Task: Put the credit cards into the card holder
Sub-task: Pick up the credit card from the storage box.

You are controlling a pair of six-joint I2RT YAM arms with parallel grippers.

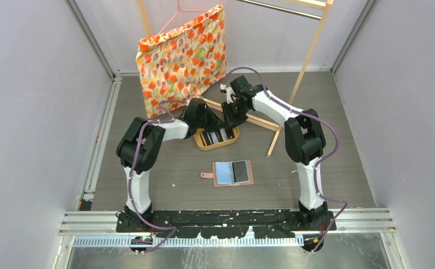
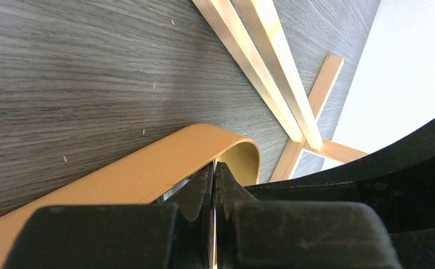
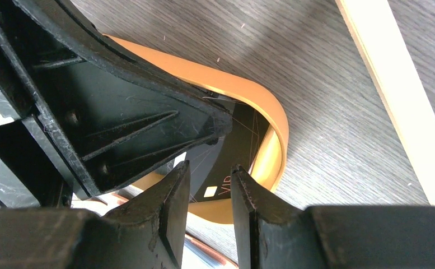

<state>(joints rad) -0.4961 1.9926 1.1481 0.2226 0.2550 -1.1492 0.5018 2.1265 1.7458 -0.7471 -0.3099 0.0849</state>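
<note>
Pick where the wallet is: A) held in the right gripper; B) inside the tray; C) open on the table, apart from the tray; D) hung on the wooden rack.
C: the wallet lies spread open on the table, apart from the tray.

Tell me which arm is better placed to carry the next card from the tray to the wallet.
Right, probably. The left gripper is shut at the wooden tray, possibly pinching a card edge, though that is unclear. The right gripper is open over a black card, gripping nothing.
</note>
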